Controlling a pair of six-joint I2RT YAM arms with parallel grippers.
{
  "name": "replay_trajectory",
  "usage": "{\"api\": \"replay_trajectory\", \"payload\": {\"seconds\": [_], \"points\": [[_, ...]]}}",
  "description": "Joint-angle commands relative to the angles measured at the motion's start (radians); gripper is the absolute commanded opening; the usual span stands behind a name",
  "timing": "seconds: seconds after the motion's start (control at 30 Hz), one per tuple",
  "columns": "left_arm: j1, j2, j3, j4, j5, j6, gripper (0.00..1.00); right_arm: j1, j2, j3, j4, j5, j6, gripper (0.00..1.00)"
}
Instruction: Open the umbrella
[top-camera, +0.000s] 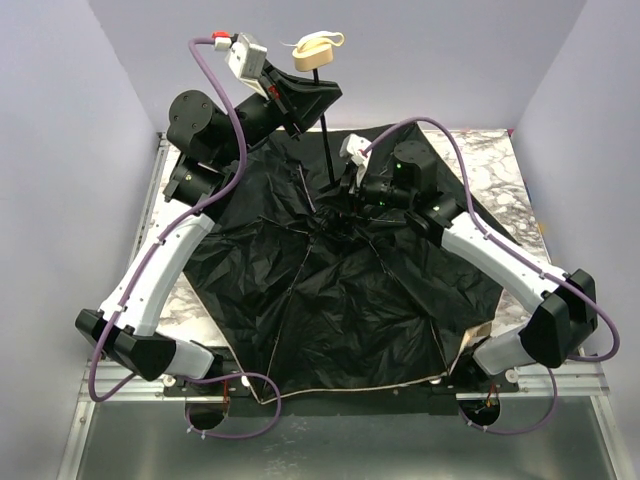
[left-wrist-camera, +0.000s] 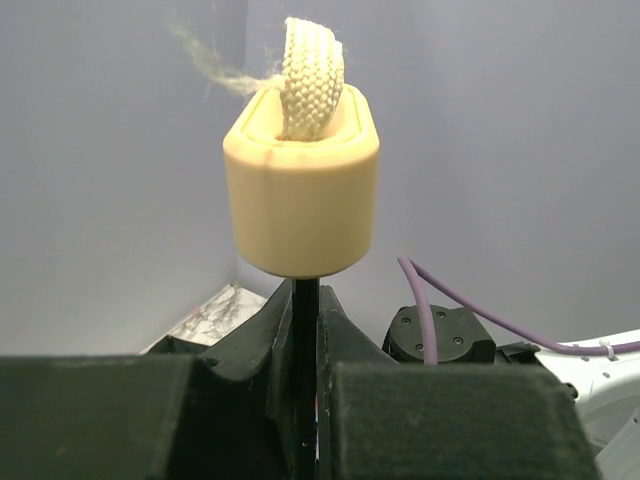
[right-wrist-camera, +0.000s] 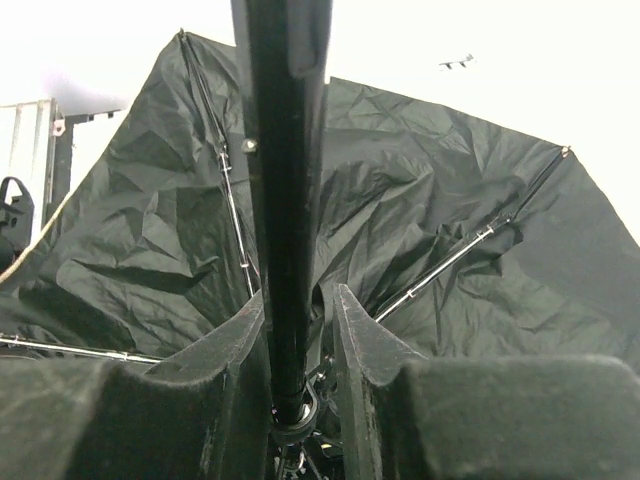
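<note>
Nearly spread black-lined fabric umbrella: left gripper clamps thin black shaft under tan oval handle; right gripper, jaws slack farther down, probably must lock it.

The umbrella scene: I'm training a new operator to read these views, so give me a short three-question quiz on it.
1. True or false: the left gripper is shut on the umbrella's thin black shaft just below the oval tan handle.
2. The crumpled black fabric canopy is: A) rolled up tight, B) spread over the marbled table, C) inside a case.
3. Fill in: the right gripper straddles the ____.
Key: 1 true; 2 B; 3 shaft.
</note>
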Motion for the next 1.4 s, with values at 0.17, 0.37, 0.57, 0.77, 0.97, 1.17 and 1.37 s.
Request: {"api": "replay_trajectory", "payload": {"seconds": [0.17, 0.37, 0.57, 0.77, 0.97, 1.17, 1.37], "points": [[0.02, -0.025, 0.158, 0.116, -0.015, -0.028, 0.0, -0.039, 0.002, -0.1, -0.125, 0.049, -0.112, 0.34], [0.024, -0.024, 0.193, 0.125, -0.007, -0.035, 0.0, -0.068, 0.025, -0.105, -0.159, 0.049, -0.165, 0.34], [0.028, -0.028, 0.225, 0.126, 0.006, -0.011, 0.0, -0.081, 0.068, -0.078, -0.191, 0.083, -0.26, 0.22], [0.029, -0.099, 0.156, 0.085, 0.059, 0.082, 0.0, -0.115, 0.138, 0.081, -0.198, 0.157, -0.35, 0.0], [0.029, -0.267, -0.083, 0.01, 0.131, 0.225, 0.63, -0.116, 0.141, 0.261, -0.19, 0.165, -0.434, 0.0], [0.027, -0.434, -0.333, -0.065, 0.217, 0.336, 0.98, -0.116, 0.151, 0.392, -0.21, 0.196, -0.513, 0.0], [0.022, -0.59, -0.53, -0.22, 0.244, 0.451, 0.99, -0.117, 0.148, 0.498, -0.215, 0.274, -0.669, 0.0]]}}
